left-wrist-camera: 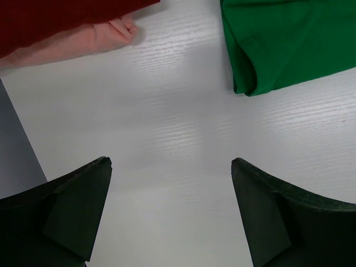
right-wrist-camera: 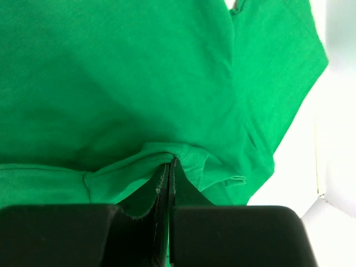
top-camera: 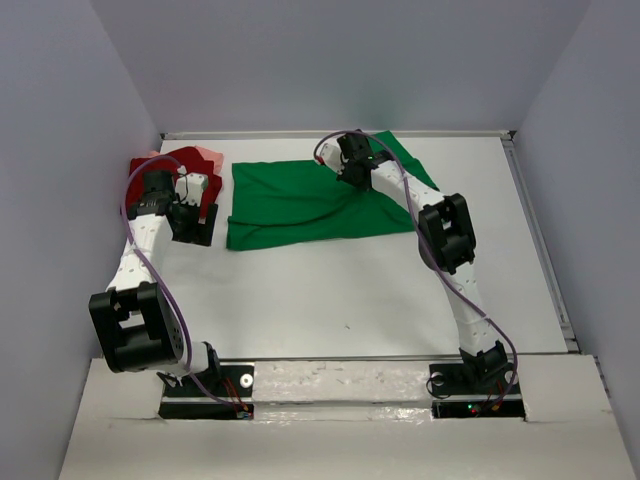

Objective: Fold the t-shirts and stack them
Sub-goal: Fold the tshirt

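Note:
The bright green t-shirt (top-camera: 295, 205) lies partly folded at the back middle of the table and fills the right wrist view (right-wrist-camera: 111, 72). My right gripper (top-camera: 352, 172) (right-wrist-camera: 172, 162) is shut on a pinched fold of this shirt near its right sleeve. At the back left, the dark red t-shirt (top-camera: 160, 165) (left-wrist-camera: 50, 19) rests on the pale pink one (top-camera: 208, 157) (left-wrist-camera: 83, 41). My left gripper (top-camera: 192, 222) (left-wrist-camera: 171, 162) hangs open over bare table between that pile and the green shirt's left edge (left-wrist-camera: 278, 50), with nothing between its fingers.
The white table (top-camera: 350, 300) is boxed in by grey walls on the left, back and right. The left wall (left-wrist-camera: 16, 139) stands close beside my left gripper. A raised rail (top-camera: 540, 240) runs along the table's right edge.

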`<state>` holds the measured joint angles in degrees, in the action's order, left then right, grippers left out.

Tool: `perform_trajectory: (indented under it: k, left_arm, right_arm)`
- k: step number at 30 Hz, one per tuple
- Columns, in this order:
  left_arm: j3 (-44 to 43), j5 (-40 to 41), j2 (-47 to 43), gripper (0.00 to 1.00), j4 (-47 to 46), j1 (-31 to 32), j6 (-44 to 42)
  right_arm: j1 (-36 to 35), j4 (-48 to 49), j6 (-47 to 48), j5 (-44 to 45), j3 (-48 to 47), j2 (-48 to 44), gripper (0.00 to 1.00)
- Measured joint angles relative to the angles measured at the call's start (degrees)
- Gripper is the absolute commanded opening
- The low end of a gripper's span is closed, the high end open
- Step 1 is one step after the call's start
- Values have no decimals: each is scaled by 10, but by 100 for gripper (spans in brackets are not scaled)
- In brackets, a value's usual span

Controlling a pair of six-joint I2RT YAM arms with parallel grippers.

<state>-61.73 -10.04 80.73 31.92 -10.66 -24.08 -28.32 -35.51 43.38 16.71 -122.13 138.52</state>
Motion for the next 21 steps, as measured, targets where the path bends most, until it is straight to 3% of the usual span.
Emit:
perform_trajectory:
  k: [21]
  left_arm:
    - [0, 4, 0, 99, 0, 0, 0]
  right_arm:
    - [-14, 52, 68, -35, 18, 0, 0]
